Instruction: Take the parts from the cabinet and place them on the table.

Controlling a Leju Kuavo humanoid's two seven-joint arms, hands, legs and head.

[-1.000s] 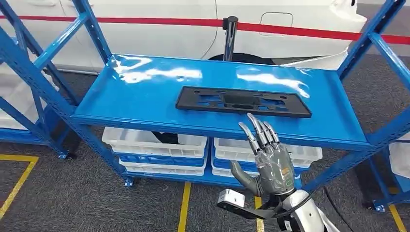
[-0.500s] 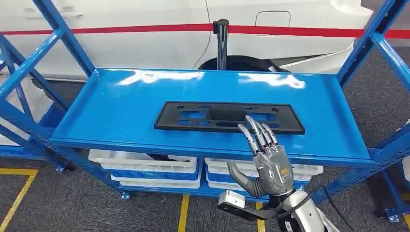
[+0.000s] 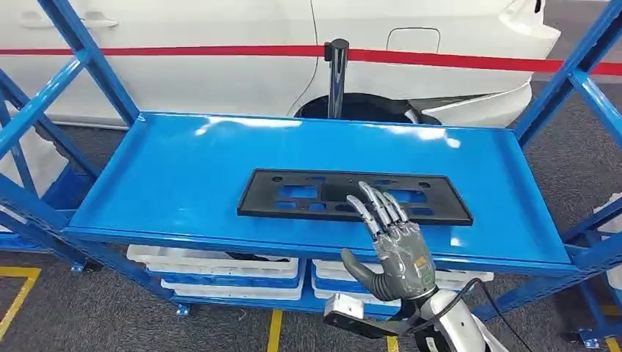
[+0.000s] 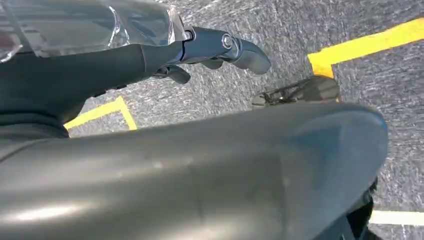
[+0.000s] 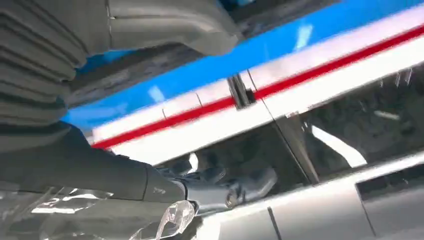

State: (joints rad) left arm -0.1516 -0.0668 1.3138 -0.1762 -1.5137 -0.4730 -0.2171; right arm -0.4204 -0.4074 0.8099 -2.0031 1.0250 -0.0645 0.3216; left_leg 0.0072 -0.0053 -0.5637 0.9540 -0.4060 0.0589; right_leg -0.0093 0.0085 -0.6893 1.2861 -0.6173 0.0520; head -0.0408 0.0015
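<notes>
reaching my right hand (image 3: 396, 249), fingers spread wide and holding nothing, over the front edge of a black plate (image 3: 352, 196) lying flat on the blue shelf (image 3: 183, 176).

right hand (image 3: 396, 246) fingertips hide part of black plate (image 3: 308, 194) | contact unclear, perhaps touching

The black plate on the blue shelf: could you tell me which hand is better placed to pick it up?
The right hand: its open fingers reach over the black plate; the left hand hangs above the floor.
</notes>
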